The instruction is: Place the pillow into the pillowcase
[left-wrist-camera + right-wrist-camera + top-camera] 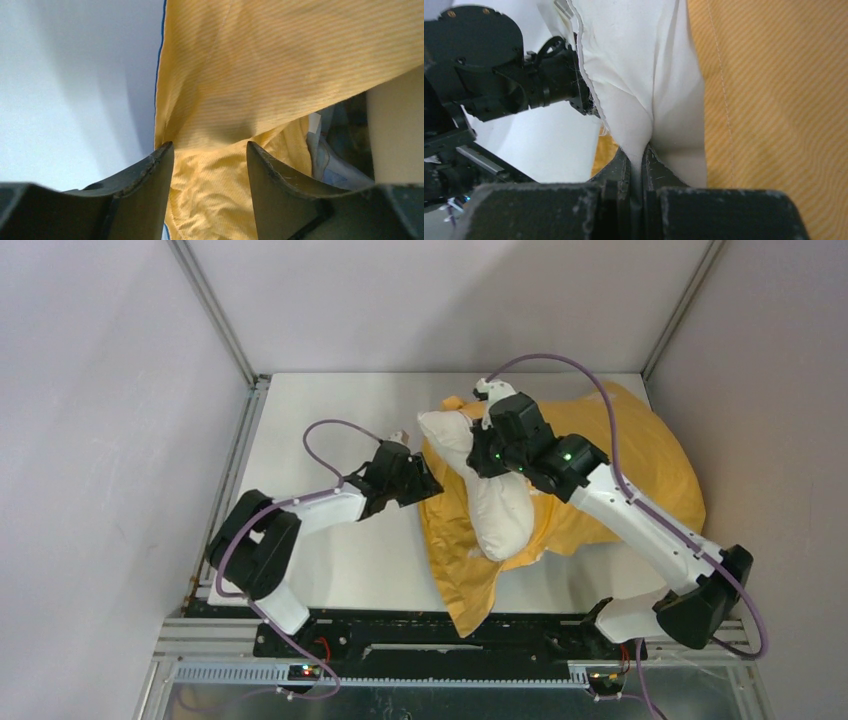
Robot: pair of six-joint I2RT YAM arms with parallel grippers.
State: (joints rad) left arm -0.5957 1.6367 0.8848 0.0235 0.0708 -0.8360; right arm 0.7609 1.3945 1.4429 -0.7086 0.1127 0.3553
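Note:
The white pillow (497,508) lies slanted across the left part of the orange-yellow pillowcase (640,470), near the table's middle. My right gripper (487,452) is shut on a pinch of pillow fabric (649,65); its jaws (642,151) meet on the cloth, with the pillowcase (774,100) beside it. My left gripper (422,480) is at the pillowcase's left edge. Its fingers (209,147) stand about half open, with bunched yellow fabric (260,65) between them, not yet pinched, and a taut layer rising from the tips. The pillow's edge (395,130) shows at the right, beside the open mouth.
White table (330,420) with grey walls close on the left, back and right. A flap of the pillowcase hangs over the front edge (470,605). The left arm's wrist (489,75) is close beside the right gripper.

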